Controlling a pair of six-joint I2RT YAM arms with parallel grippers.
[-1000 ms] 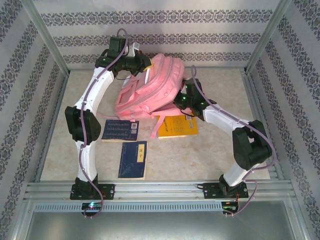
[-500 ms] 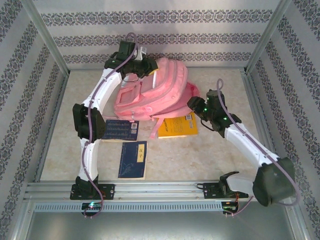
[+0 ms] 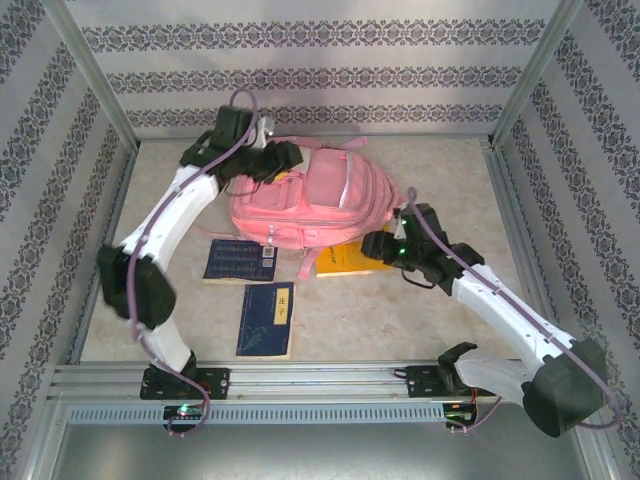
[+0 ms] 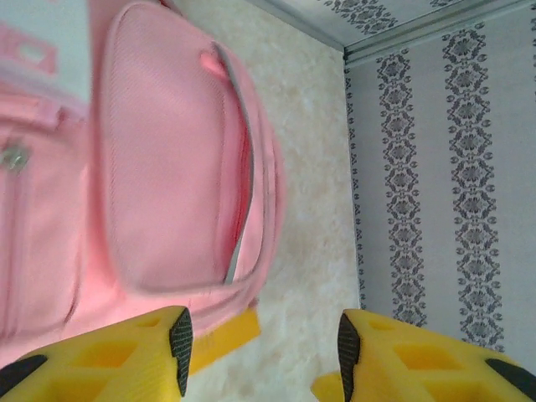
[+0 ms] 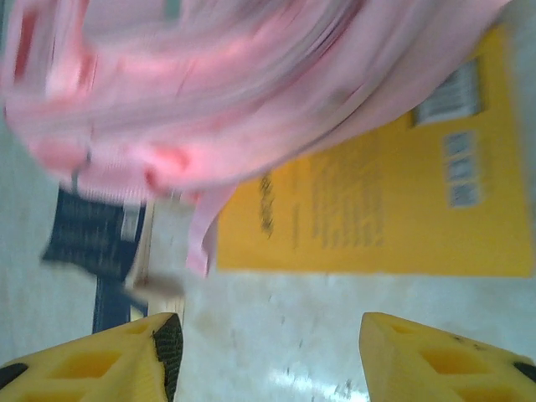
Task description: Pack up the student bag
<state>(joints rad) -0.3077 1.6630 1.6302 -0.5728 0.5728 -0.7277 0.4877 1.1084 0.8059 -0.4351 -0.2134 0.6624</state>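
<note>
L gripper [image 4: 261, 343] opening: jaws apart, nothing between, letting go of student bag [image 3: 310, 195]. Bag was propped up a sec ago, now lying flat at far-centre of table [image 3: 440, 170], near edge overlapping yellow book [image 3: 345, 263]. R gripper [image 5: 270, 350] pulling back toward near side, jaws apart, empty, hovering by yellow book. Sitting outside bag: blue book [image 3: 240, 260] + 2nd blue book [image 3: 267, 318]. Prob nothing packed yet; bag needs re-gripping & opening.

One title legible — the yellow book [image 5: 377, 218] carries blurred print and a barcode [image 5: 448, 99]; the nearer blue book [image 3: 264, 325] has a pale yellow label [image 3: 284, 301] reading 庄子.
</note>
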